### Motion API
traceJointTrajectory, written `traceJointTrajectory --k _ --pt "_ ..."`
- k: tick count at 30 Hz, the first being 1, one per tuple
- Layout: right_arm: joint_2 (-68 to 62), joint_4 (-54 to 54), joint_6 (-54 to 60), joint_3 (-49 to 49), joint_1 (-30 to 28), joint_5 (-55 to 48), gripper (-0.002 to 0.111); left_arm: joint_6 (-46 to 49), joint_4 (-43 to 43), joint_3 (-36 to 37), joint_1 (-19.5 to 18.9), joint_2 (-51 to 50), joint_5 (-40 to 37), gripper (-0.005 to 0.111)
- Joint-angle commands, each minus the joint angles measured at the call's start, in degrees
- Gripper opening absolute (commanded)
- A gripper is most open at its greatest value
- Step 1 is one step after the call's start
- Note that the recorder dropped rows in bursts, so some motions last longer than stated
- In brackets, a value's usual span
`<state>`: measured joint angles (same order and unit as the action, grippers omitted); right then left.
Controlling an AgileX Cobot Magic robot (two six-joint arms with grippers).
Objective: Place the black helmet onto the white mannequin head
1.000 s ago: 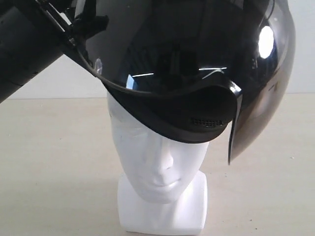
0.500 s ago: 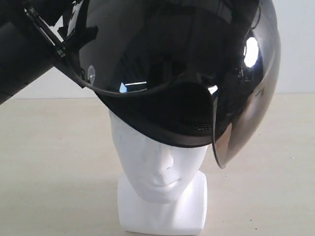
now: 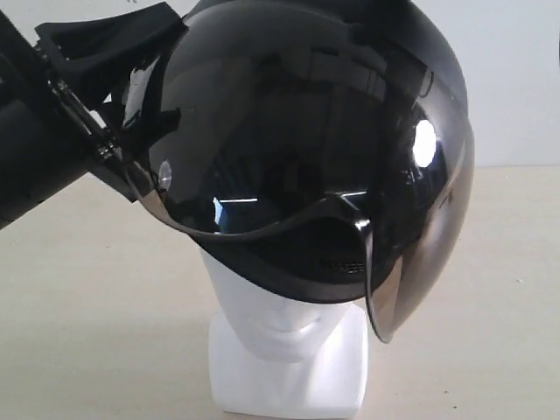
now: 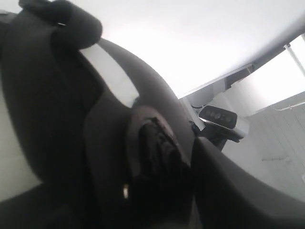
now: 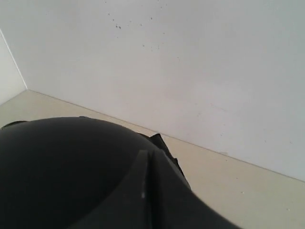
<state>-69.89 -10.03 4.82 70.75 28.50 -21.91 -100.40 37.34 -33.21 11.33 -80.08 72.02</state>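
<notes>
My left gripper [image 3: 109, 92] clamps the black helmet [image 3: 306, 131] by its rim; below the fingers it half-covers the white mannequin head [image 3: 289, 350], tilted, not yet seated; right gripper looks shut

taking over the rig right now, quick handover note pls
Grippers: the left gripper is clamped on the helmet at its side rim. The right gripper's own view shows its fingers together in front of the helmet shell, so it looks shut.
Things: the head stands upright on the table, with the helmet over it.
Done: the helmet covers the head down past the nose; mouth and chin show below it.
Left: it sits tilted, with the visor skewed to one side. Probably level it, seat it fully, then release.
</notes>
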Motion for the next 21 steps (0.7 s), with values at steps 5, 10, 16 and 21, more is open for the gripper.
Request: traceJointTrajectory --k 5,10,16,21 --pt "-0.71 -6.15 7.34 -0.16 3.48 -3.91 0.0 10.09 1.49 6.19 -5.58 -0.44 -12.32 0.004" --pt "-1.77 -6.15 7.43 -0.16 7.55 -2.77 0.0 10.55 1.88 6.29 -5.58 -0.44 -15.73 0.004" --pt "-3.34 -6.38 6.19 -0.16 8.06 -3.25 0.0 11.36 4.56 6.3 -5.58 -0.44 -19.81 0.004" --pt "-3.34 -6.38 6.19 -0.16 8.06 -3.25 0.0 12.12 6.54 6.91 -5.58 -0.44 -24.23 0.004"
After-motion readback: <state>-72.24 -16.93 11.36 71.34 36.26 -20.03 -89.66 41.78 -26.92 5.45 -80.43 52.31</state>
